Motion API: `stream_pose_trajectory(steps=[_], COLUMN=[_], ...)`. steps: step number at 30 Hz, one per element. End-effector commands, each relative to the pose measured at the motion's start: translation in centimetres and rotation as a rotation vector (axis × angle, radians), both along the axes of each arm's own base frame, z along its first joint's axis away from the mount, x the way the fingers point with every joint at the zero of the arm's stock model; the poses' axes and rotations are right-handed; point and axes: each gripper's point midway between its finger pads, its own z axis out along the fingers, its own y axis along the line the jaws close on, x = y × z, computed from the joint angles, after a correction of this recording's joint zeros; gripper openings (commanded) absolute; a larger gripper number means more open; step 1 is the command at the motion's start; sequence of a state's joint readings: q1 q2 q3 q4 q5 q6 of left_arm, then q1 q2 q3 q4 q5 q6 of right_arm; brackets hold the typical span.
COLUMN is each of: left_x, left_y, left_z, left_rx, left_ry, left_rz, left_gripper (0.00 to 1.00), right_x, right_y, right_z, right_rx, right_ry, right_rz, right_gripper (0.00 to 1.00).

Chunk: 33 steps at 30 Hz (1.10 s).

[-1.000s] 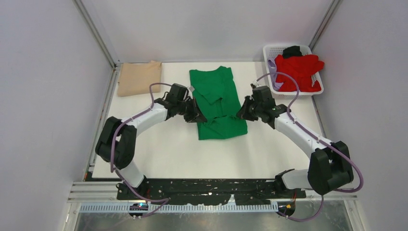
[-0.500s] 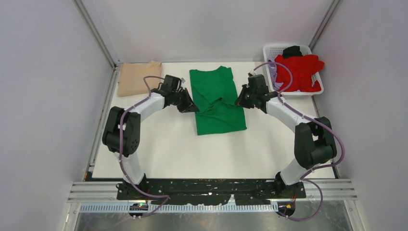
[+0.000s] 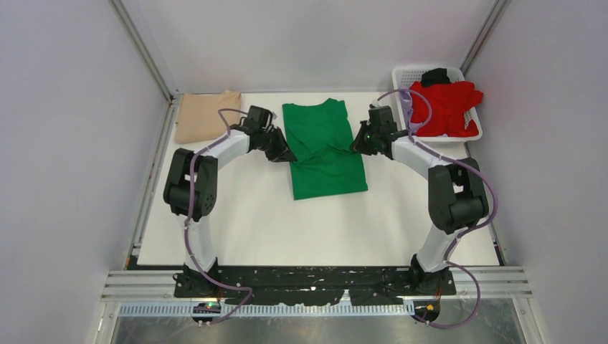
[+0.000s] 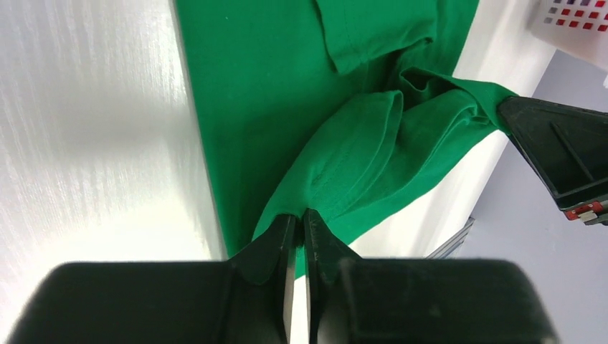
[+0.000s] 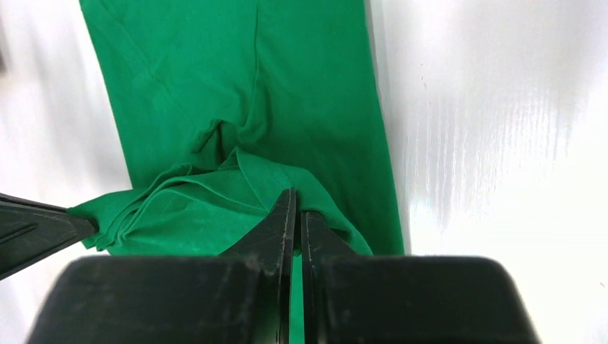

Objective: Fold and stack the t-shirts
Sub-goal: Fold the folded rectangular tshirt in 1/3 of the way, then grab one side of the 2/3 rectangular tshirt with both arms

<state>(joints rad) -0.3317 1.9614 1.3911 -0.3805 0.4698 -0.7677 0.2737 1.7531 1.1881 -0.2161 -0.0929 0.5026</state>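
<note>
While left gripper [image 4: 295, 216], right gripper [image 5: 295, 198] pinch green t-shirt [image 3: 330, 175] edges | basket [image 3: 403, 74] near right

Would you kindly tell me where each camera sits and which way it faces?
Top external: fixed above and behind the arms, looking down at the table; both arms show, flanking the green t-shirt.
Left wrist: on the left arm, facing along the left gripper, shut on the shirt's edge.
Right wrist: on the right arm, facing along the right gripper, shut on the opposite edge.
Shared: each wrist view shows the other gripper's tip on that shirt.
</note>
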Motion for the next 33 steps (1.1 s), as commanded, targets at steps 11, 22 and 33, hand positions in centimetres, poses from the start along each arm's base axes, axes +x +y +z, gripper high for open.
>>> stream_pose_trajectory(steps=[11, 22, 33], left_x=[7.6, -5.8, -10.1], left_y=[2.6, 4.7, 1.6], left_z=[8.2, 4.9, -0.4], left_rx=[-0.068, 0.185, 0.166], left_ry=[-0.22, -0.165, -0.013], left_rz=[0.157, 0.038, -0.041], left_gripper=[1.0, 0.99, 0.96], right_x=[5.6, -5.9, -10.4], right_y=[0.2, -3.4, -4.4], right_z=[5.7, 2.9, 0.0], right_rx=[0.081, 0.019, -0.003], right_ry=[-0.167, -0.085, 0.004], right_rz=[0.026, -0.011, -0.008], right_gripper=[0.98, 0.95, 0.95])
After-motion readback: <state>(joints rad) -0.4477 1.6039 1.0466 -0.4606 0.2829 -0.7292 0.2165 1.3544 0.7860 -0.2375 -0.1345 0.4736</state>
